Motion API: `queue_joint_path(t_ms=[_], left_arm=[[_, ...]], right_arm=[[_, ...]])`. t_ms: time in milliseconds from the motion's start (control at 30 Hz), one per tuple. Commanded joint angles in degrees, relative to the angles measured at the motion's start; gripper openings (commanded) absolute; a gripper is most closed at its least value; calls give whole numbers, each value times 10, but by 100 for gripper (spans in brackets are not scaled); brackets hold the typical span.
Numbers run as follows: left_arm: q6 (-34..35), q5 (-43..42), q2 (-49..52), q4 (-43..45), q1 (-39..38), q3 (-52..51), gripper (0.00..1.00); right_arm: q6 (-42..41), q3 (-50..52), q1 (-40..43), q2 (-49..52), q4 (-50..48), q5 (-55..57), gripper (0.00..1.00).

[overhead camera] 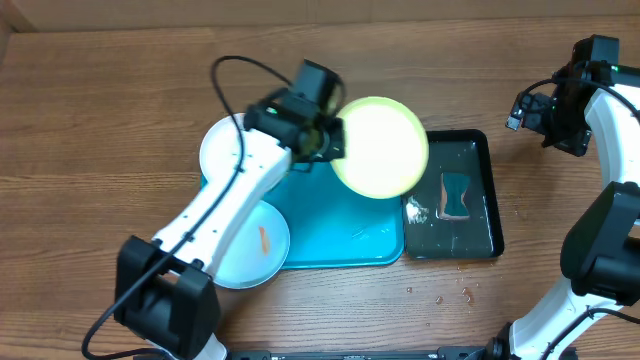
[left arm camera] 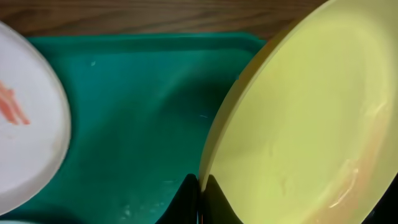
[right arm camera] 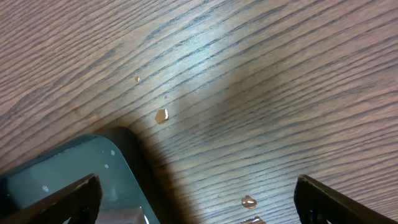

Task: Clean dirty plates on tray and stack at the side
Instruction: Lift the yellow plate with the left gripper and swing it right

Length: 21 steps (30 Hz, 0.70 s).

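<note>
My left gripper [overhead camera: 327,138] [left arm camera: 200,182] is shut on the rim of the yellow-green plate [overhead camera: 380,146] [left arm camera: 298,124]. It holds the plate tilted up above the right end of the turquoise tray [overhead camera: 340,235] [left arm camera: 137,106]. A faint orange film shows near the plate's edge in the left wrist view. A white plate [overhead camera: 222,150] lies at the tray's back left. A pale plate with an orange smear [overhead camera: 250,245] [left arm camera: 25,118] lies at its front left. My right gripper [overhead camera: 556,112] [right arm camera: 198,190] hangs open over bare wood at the far right, nothing between its fingers.
A black tray [overhead camera: 485,215] [right arm camera: 62,168] stands right of the turquoise one, wet, with a blue sponge [overhead camera: 457,195] in it. Small brown drops [overhead camera: 450,295] [right arm camera: 161,115] dot the wooden table in front of and beside the black tray.
</note>
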<state>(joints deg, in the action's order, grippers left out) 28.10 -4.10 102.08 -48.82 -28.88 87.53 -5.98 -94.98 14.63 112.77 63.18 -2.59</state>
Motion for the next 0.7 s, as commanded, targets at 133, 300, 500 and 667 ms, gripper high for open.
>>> queue_joint_path(t_ms=[133, 300, 500, 667], left_arm=[[-2, 118, -17, 23, -92, 15, 4], [-2, 193, -17, 34, -143, 15, 4], [-14, 313, -17, 67, -212, 15, 4], [-79, 409, -17, 90, -262, 15, 4]], right_arm=[[-2, -7, 2, -11, -2, -1, 100], [-2, -7, 2, -11, -2, -1, 100], [-2, -7, 2, -11, -2, -1, 100], [-2, -7, 2, -11, -2, -1, 100]])
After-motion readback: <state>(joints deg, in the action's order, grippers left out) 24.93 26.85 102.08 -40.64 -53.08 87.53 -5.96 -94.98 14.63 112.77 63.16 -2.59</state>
